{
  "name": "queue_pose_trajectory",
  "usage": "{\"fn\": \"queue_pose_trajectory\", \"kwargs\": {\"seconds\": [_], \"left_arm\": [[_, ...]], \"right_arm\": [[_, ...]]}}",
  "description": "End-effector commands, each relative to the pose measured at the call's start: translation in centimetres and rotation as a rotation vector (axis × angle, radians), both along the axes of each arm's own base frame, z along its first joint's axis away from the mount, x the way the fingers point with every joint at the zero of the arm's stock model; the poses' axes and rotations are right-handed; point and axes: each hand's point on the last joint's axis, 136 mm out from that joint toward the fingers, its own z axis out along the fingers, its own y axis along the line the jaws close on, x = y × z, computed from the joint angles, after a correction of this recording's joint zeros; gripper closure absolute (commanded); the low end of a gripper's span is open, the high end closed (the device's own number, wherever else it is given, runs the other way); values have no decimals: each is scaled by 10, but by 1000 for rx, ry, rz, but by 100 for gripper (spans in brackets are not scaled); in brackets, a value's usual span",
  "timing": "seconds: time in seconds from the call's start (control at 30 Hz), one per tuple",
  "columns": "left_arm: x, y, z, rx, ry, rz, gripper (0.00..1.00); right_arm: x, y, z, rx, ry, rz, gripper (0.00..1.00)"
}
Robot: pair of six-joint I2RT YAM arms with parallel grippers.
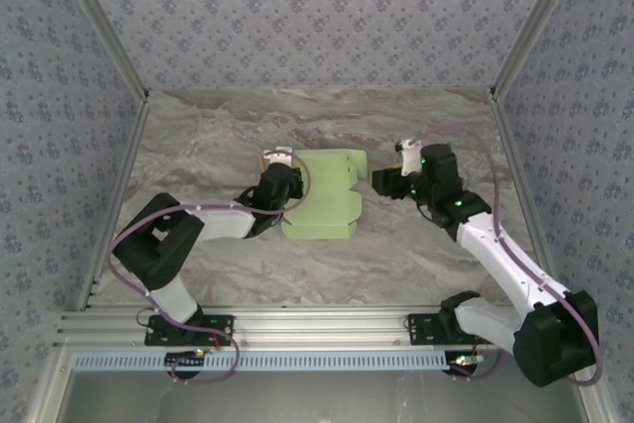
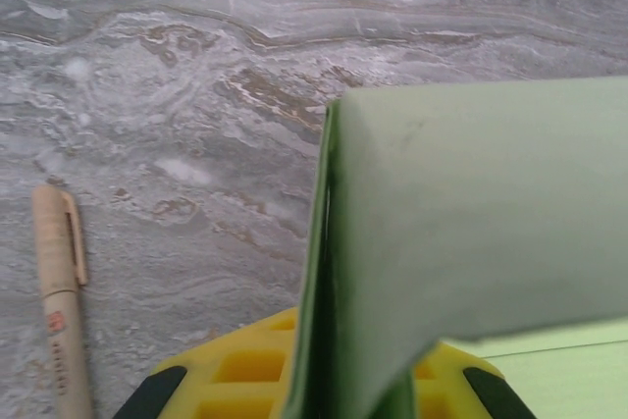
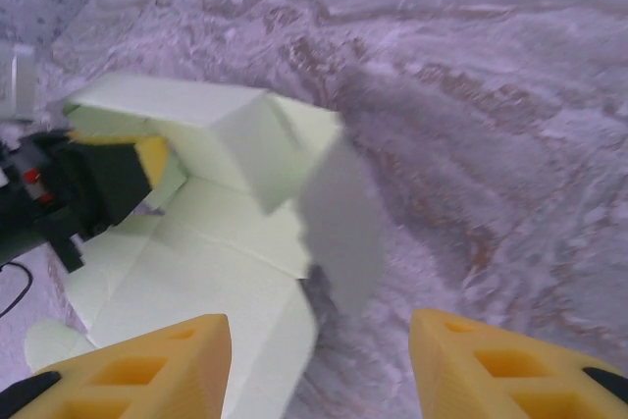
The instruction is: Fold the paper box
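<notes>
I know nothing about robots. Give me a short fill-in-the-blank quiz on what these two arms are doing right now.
1. The paper box is pale ____ card.
2. The left tool is ____ on its raised flap.
3. The right tool stands ____ beside the box.
4. A tan pen lies on the ____.
Missing words: green; shut; open; table.

Marbled grey table (image 1: 327, 264), floral patterned walls (image 1: 317, 17)

No legible brand, label or number noted; small red mark and a short line of tiny dark print logged on the tan pen (image 2: 59, 291), lying at 8 o'clock in the left wrist view, both too blurred to read.
</notes>
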Motion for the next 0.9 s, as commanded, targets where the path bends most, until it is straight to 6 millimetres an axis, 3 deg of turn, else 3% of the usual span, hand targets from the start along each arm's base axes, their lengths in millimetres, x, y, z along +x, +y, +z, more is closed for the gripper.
{"fn": "queue_pose_trajectory", "kwargs": {"seconds": [0.0, 0.13, 0.23, 0.33, 0.53, 0.87], "left_arm": [[-1, 6, 17, -53, -17, 1, 98], [-4, 8, 22, -70, -11, -6, 98], [-5, 7, 25, -77, -10, -13, 98], [-5, 5, 26, -80, -6, -22, 98], [-6, 2, 27, -91, 1, -34, 98], [-6, -2, 30, -108, 5, -47, 98]], "right_arm": [[9, -12, 10, 42, 1, 58, 47], [35, -22, 7, 98, 12, 92, 49], [42, -7, -4, 97, 29, 219, 51], [41, 15, -7, 117, 16, 350, 52], [42, 38, -13, 152, 7, 486, 56], [40, 62, -27, 155, 33, 574, 66]]}}
